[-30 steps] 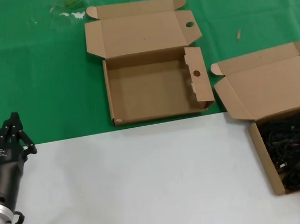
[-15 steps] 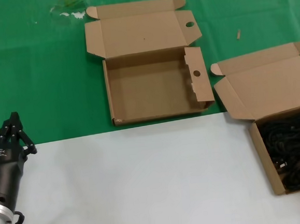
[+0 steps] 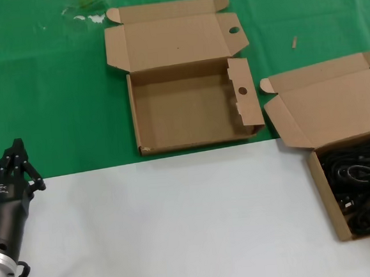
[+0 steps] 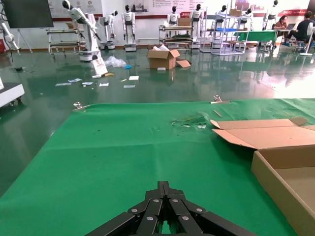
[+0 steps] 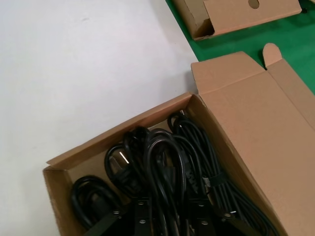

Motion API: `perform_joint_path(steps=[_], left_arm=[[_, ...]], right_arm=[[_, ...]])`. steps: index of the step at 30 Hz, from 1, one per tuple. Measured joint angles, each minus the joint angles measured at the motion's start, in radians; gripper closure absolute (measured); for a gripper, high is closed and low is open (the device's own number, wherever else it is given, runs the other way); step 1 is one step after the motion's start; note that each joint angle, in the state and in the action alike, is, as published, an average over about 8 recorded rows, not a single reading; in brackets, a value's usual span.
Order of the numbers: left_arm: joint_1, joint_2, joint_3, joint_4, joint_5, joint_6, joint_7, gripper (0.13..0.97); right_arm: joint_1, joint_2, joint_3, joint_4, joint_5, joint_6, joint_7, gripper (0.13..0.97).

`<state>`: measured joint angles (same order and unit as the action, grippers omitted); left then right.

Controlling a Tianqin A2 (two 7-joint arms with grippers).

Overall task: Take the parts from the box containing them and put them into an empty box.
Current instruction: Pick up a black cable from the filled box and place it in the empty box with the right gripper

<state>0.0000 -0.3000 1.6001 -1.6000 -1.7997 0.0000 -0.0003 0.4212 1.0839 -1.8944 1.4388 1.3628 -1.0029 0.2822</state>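
Brown cardboard, head view: empty box (image 3: 189,109) with round holes in its flap and side wall, lid laid open, on green cloth (image 3: 47,98) at centre, just beyond the edge of the white tabletop (image 3: 172,223). Second box (image 3: 339,145), plain lid folded back, at the right edge, well apart from the first; black cords (image 3: 362,189) coiled inside it. Left gripper (image 3: 17,166) low at the left, over the border of cloth and white top, fingers drawn together to a point, holding nothing. Right gripper's fingertips at the right edge of this view, at the cords.

Left wrist view: black fingers (image 4: 152,216) of the left gripper meeting at their tips above the green cloth; a corner of the empty box and its open lid to one side.

Right wrist view: cords in a tangle of loops and plugs, filling the box with the plain lid. Right gripper (image 5: 170,216) directly above the cords, two black fingers (image 5: 140,216) set apart with cable showing between them, gripping nothing.
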Motion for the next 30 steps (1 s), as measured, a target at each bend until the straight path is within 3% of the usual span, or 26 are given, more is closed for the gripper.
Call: perform_joint_path(steps=[7,14,19,24,30], left_arm=[[0.000,0.000,0.000,0.000,0.000,0.000,0.000,0.957],[0.000,0.000,0.000,0.000,0.000,0.000,0.000,0.957],[0.000,0.000,0.000,0.000,0.000,0.000,0.000,0.957],[0.000,0.000,0.000,0.000,0.000,0.000,0.000,0.957],[0.000,0.000,0.000,0.000,0.000,0.000,0.000,0.957]], right_arm=[[0.002,0.024,0.013,0.041,0.009,-0.041,0.053,0.853],[0.036,0.063,0.033,0.111,0.032,-0.111,0.121,0.855],[0.125,0.061,0.037,0.156,0.034,-0.173,0.170,0.855],[0.267,0.002,0.013,0.170,0.000,-0.226,0.200,0.855],[0.466,-0.145,-0.054,0.142,-0.087,-0.260,0.213,0.855]])
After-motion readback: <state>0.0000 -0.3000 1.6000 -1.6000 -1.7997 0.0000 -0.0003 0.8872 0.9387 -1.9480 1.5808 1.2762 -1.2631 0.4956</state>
